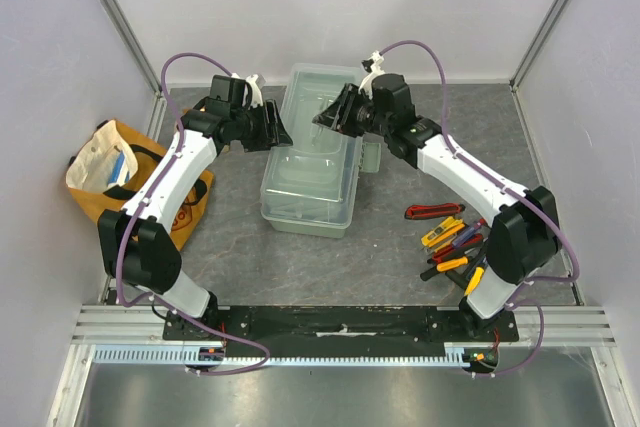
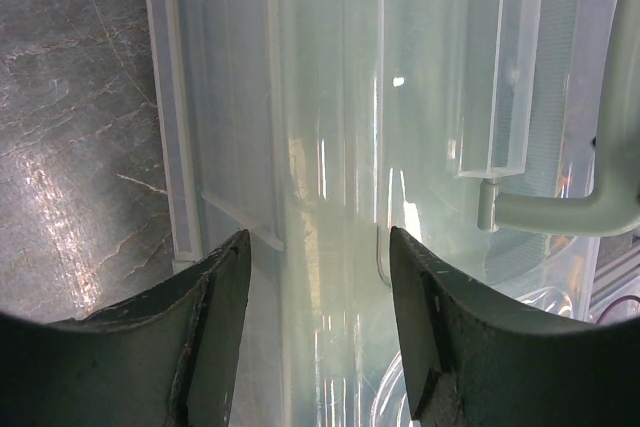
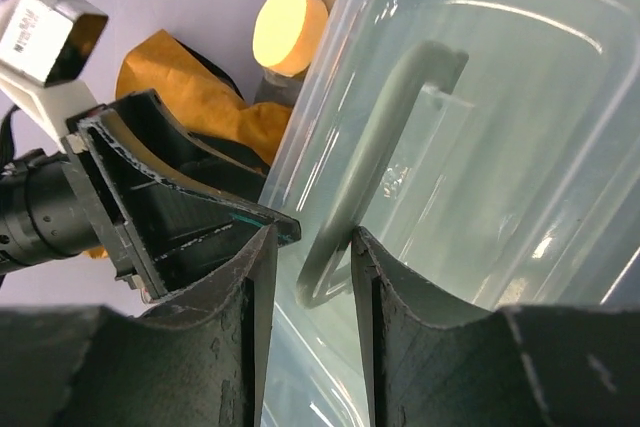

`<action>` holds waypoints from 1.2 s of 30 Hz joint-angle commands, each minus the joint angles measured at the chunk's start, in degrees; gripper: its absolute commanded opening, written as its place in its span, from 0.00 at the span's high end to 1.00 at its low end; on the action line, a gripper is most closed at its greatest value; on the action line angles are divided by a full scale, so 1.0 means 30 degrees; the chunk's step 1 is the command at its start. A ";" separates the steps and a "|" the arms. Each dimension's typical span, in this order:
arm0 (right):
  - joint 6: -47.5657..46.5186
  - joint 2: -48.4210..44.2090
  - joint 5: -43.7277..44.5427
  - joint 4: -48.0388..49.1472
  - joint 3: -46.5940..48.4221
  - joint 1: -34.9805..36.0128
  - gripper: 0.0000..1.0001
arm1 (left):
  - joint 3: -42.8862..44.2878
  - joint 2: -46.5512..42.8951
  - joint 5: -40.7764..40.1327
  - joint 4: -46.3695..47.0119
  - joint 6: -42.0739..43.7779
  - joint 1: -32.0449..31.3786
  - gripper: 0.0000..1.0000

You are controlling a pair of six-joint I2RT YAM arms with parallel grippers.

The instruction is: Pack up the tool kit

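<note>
Only the right wrist view shows the right gripper (image 3: 313, 252) close up: its dark, scuffed fingers stand narrowly apart on either side of the bend of the rounded sage-green handle (image 3: 385, 137); whether they pinch it I cannot tell. The left wrist view shows the left gripper (image 2: 318, 257) spread wide over the glossy, ridged translucent lid (image 2: 330, 97). From above, the rectangular toolbox (image 1: 305, 212) sits mid-desk (image 1: 380, 247), with the colour-handled tools (image 1: 450, 242) to its right and a cloth bag (image 1: 188, 217) to its left.
</note>
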 commanded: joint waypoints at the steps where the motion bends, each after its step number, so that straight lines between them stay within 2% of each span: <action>1: -0.0298 0.0662 0.0083 -0.1333 0.0829 0.0506 0.58 | -0.0355 0.0133 0.1698 -0.0241 -0.0534 -0.0531 0.39; 7: -0.0973 0.0928 0.1579 -0.2715 0.1534 0.0829 0.58 | -0.0326 0.0104 0.1727 -0.0270 -0.0534 -0.0559 0.39; 9: -0.1031 0.1015 0.2134 -0.2774 0.1826 0.0858 0.64 | -0.0326 0.0046 0.1756 -0.0270 -0.0534 -0.0560 0.39; 12: -0.1382 0.0987 0.3508 -0.3300 0.2411 0.1150 0.79 | -0.0297 -0.0013 0.1902 -0.0270 -0.0534 -0.0530 0.39; 18: -0.2934 0.1279 0.6966 -0.5466 0.4431 0.1766 1.00 | -0.0471 -0.0130 0.3684 0.0781 -0.1439 -0.0589 0.31; 21: -0.3549 0.1250 0.8168 -0.5967 0.5048 0.1854 1.00 | -0.0823 -0.0102 0.4917 0.2070 -0.2464 -0.0793 0.22; 28: -0.5248 0.1279 0.9518 -0.6436 0.5899 0.2029 1.00 | -0.0006 0.1333 0.5888 0.3831 -0.3844 -0.1672 0.21; 30: -0.5804 0.1308 0.9985 -0.6494 0.6133 0.2147 1.00 | 0.0375 0.1306 0.4781 0.3686 -0.4079 -0.1673 0.19; 32: -0.6564 0.1279 1.0570 -0.6436 0.6599 0.2263 1.00 | 0.0727 0.0666 0.2592 0.3539 -0.4399 -0.1411 0.10; 36: -0.7475 0.1308 1.0983 -0.6378 0.7275 0.2410 1.00 | 0.1167 -0.0538 0.0734 0.3480 -0.4753 -0.1000 0.08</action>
